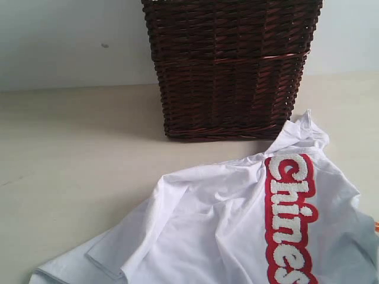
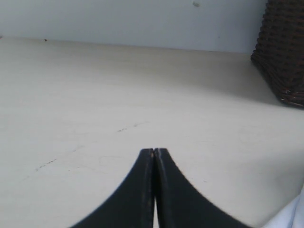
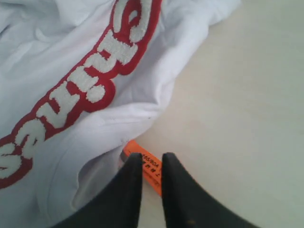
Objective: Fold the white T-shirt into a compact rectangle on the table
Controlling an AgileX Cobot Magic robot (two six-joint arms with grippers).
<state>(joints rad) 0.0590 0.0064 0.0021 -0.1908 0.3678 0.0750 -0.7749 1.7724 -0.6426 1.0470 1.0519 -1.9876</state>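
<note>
Tool (image 3: 152, 156) seemingly just above orange object (image 3: 151, 174)

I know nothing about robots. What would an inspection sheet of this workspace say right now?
Surface: pale cream table, smooth, with a few faint dark specks.
Job's things: white T-shirt, crumpled and not yet folded, red-edged lettering facing up.
Clutter: dark wicker basket standing at the back of the table, close to one corner of the shirt.
Grippers: left tool shut, over bare table, holding nothing. Right tool has its jaws slightly apart at an orange object by the shirt's edge; contact cannot be told.
Cables: nothing seen.
Surroundings: plain pale wall behind the table.
</note>
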